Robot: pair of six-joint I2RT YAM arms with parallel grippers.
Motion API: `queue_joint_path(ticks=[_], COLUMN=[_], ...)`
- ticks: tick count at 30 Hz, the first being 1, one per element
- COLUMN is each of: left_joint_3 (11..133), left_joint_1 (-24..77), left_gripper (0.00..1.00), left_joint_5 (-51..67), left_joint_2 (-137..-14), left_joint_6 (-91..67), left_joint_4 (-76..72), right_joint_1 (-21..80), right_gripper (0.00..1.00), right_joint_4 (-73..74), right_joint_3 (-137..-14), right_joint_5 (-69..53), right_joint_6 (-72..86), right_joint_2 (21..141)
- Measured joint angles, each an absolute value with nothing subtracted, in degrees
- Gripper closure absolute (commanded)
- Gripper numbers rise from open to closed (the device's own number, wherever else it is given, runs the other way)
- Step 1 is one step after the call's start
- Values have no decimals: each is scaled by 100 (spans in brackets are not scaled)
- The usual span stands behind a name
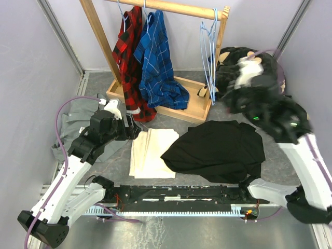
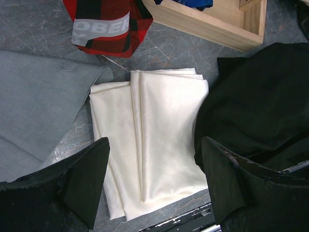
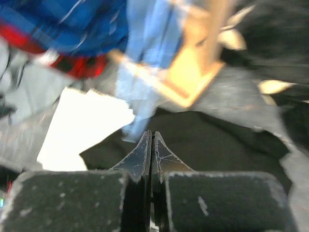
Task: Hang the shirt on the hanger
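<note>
The black shirt (image 1: 218, 150) lies crumpled on the table right of centre, and also shows in the left wrist view (image 2: 260, 96) and the right wrist view (image 3: 217, 140). Several light-blue wire hangers (image 1: 209, 62) hang at the right end of the wooden rack's rod. My right gripper (image 1: 228, 101) is shut just right of their lower ends, above the shirt's far edge. In its motion-blurred wrist view, a hanger (image 3: 140, 72) streaks down to just left of the closed tips (image 3: 151, 134). My left gripper (image 2: 154, 179) is open and empty over a cream cloth (image 2: 159, 140).
The wooden rack (image 1: 98, 36) with its base tray (image 1: 193, 111) holds a red plaid shirt (image 1: 127, 57) and a blue plaid shirt (image 1: 155, 57). A grey shirt (image 1: 78, 119) lies at the left. A black blanket with cream motifs (image 1: 236, 59) is heaped at the back right.
</note>
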State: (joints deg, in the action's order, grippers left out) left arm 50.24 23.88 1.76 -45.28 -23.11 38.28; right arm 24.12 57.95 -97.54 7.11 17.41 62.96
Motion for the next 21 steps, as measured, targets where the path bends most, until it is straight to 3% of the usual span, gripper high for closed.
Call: queue_joint_path(ticks=[2,4,8,9,12,17,21], left_joint_3=[5024,5024,5022,5022,5022,5022,5022], left_joint_1=[2388,2388,2388,2388,2388,2388,2388], left_gripper=[17,17,17,17,17,17,17], left_joint_5=[158,148,113,108,84,51,51], left_joint_2=[-4528,-4525,-4493,-4480,-4447,-4447,-4475], left_joint_6=[-2314,-2327,-2403,-2423,-2438,-2438,-2438], left_joint_4=[3822,3820,3820,3817,3822,3820,3822], right_joint_1=[3688,4486,5214,5225,5199,4687,3367], right_gripper=[100,93,49,39,23,11,4], right_joint_4=[5428,5085,4598,4582,4574,4845,5052], right_joint_3=[-9144,-8702,-7701,-7522,-7085,-6879,-6580], right_joint_5=[1070,1223,1649,1813,2519,3509,3601], right_joint_6=[1905,2027,2443,2567,2891,3288,3328], right_joint_2=[6482,6792,7131,7085,6779,6145,5872])
